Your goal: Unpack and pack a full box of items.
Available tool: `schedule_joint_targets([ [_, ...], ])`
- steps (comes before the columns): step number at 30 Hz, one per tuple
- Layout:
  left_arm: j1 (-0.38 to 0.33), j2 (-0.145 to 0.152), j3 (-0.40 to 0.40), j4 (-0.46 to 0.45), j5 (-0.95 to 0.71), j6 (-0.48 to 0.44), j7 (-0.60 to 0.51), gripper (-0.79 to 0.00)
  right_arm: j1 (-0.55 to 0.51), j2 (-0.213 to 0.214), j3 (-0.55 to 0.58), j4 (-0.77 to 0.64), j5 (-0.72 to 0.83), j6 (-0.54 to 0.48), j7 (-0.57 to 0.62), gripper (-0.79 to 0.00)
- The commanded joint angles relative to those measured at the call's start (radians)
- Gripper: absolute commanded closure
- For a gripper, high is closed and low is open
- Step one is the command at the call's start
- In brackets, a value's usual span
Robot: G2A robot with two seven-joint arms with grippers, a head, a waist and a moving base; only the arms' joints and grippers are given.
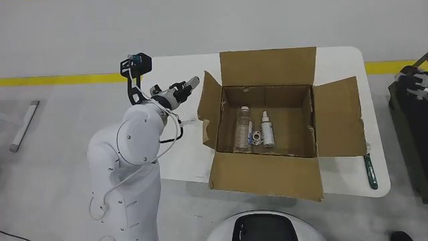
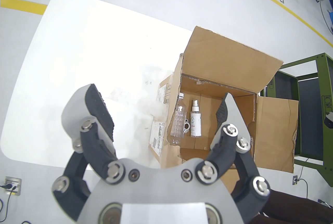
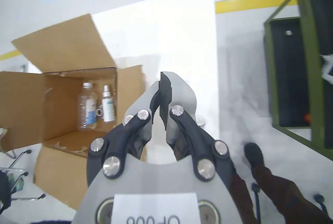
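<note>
An open cardboard box (image 1: 267, 174) stands on the white table (image 1: 180, 73) with its flaps spread. On its floor lie a clear plastic bottle (image 1: 243, 129), a white spray bottle (image 1: 267, 130) and a small ring-shaped part (image 1: 256, 138) between them. My left gripper (image 1: 189, 84) hangs over the table just left of the box. In the left wrist view the left gripper (image 2: 160, 95) is open and empty, with the bottle (image 2: 178, 122) and spray bottle (image 2: 195, 121) beyond it. My right gripper (image 3: 162, 80) is shut on nothing, off the table's right edge by the green cart.
A green-handled tool (image 1: 370, 171) lies at the table's right edge. A green metal cart (image 1: 408, 107) stands on the floor right of the table. Bare table surface lies left of the box under the left gripper. Yellow floor lines run behind the table.
</note>
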Motion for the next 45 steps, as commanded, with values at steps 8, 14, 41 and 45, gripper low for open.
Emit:
schedule_joint_targets([
  [8,0.0,0.0,0.0,0.0,0.0,0.0,0.0,-0.785,-0.157,0.014,0.033,0.058,-0.198,-0.16,0.161,-0.018],
  [14,0.0,0.0,0.0,0.0,0.0,0.0,0.0,-0.785,-0.189,0.008,-0.09,0.13,-0.252,-0.188,0.189,-0.086],
  [41,0.0,0.0,0.0,0.0,0.0,0.0,0.0,-0.785,-0.205,0.004,-0.322,0.228,-0.235,-0.189,0.189,-0.363],
  [45,0.0,0.0,0.0,0.0,0.0,0.0,0.0,-0.785,-0.218,0.003,-0.318,0.221,-0.235,-0.189,0.189,-0.357],
])
